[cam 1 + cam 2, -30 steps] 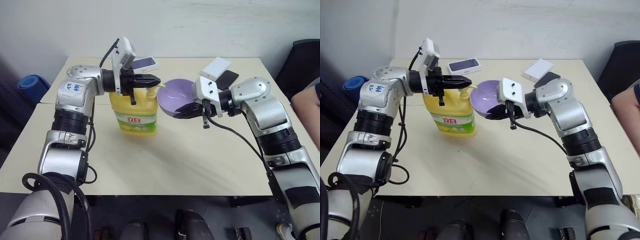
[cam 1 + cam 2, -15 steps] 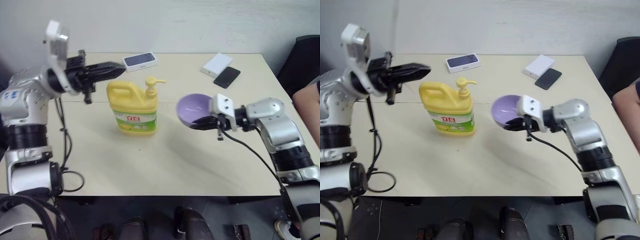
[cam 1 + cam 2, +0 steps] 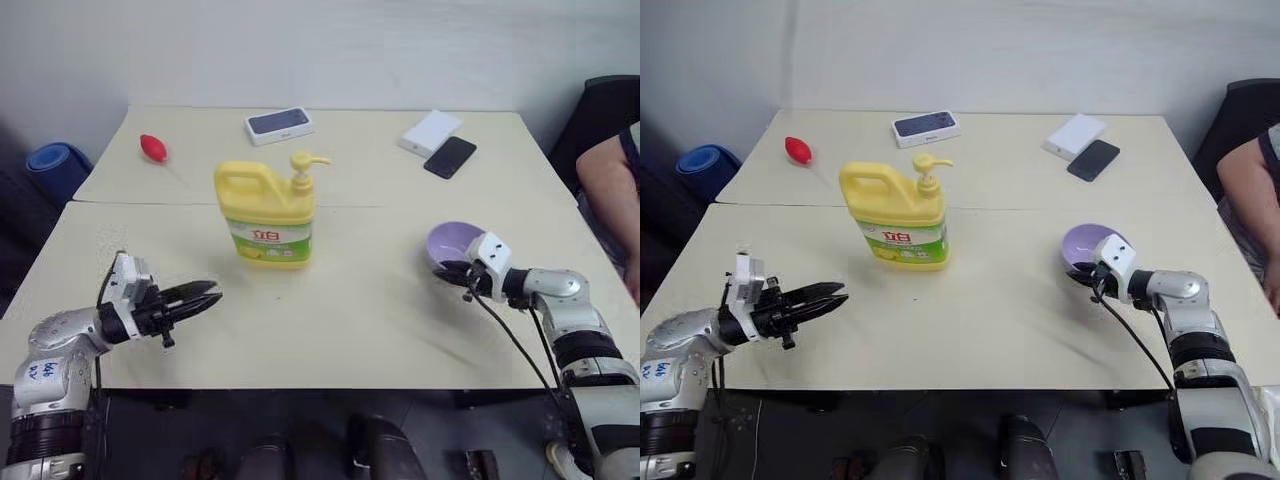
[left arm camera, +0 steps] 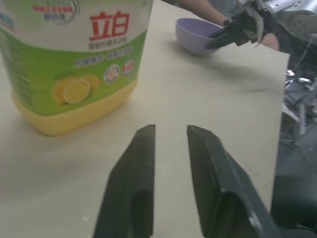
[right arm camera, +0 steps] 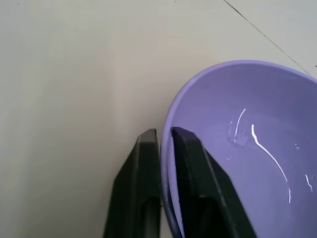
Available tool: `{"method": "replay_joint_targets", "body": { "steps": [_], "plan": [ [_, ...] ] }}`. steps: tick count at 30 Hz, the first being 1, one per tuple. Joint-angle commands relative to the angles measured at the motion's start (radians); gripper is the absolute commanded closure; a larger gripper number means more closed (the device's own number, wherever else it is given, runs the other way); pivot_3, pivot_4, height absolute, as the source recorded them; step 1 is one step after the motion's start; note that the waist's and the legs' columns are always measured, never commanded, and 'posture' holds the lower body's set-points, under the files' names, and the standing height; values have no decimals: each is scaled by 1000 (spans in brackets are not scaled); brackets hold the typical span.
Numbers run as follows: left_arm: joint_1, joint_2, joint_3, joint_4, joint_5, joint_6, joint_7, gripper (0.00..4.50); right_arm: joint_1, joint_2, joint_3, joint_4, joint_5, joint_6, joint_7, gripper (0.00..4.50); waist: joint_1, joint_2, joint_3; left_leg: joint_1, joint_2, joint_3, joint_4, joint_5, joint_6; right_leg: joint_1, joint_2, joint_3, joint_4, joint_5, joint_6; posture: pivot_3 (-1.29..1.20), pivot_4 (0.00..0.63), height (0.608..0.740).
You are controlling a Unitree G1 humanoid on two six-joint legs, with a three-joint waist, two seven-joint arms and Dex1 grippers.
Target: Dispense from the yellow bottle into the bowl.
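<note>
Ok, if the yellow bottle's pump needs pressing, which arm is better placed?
Left. The left gripper is open and empty, with the yellow bottle nearer its side; the right gripper is at the rim of the bowl, far right.

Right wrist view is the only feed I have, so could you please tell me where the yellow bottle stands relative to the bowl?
Observer: The yellow bottle stands upright around the middle of the table, well apart from the bowl, which is off to the robot's right.
Operator: Thank you. Is the left gripper on the bottle?
Observer: No. The left gripper is open and holds nothing, over the table's near left part, apart from the bottle.
Operator: Is anything else lying on the table?
Observer: Yes, along the far side: a red object, a phone box, a white box and a black phone.
</note>
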Motion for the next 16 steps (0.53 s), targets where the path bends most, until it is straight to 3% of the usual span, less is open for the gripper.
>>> {"method": "replay_joint_targets", "body": {
  "steps": [1,4,8,9,14,16],
  "plan": [
    [69,-11,18,-53,8,-52,43,2131,21,-15,-81,28,55,-79,30,2617,-5,2,1,1,0,1,-2,0,0,0,-1,0,0,0,0,0,150,740],
    [141,-12,31,-103,22,-69,92,1234,53,-33,-146,-56,128,-137,102,1620,-7,3,1,1,1,2,-4,0,0,0,0,-2,-3,0,0,0,150,740],
    [283,-9,47,-163,84,-182,125,49,154,-78,-221,-319,248,-81,182,280,-7,4,2,2,1,2,-5,0,0,0,0,0,-3,0,0,0,150,740],
    [321,-14,53,-171,104,-223,132,0,217,-87,-230,-439,287,-39,198,37,-6,4,2,2,1,2,-5,0,0,0,-1,0,-3,0,0,0,150,740],
    [442,-45,65,-178,172,-368,195,0,658,-79,-181,-1014,388,82,214,37,21,3,1,10,1,2,-12,-1,0,5,-1,-1,-6,-1,-1,0,150,740],
    [443,-64,61,-183,206,-414,249,0,783,-40,-154,-1079,351,38,190,37,30,3,1,11,1,2,-15,-1,1,6,-2,-1,-12,-1,-1,0,150,740]
  ]
}}
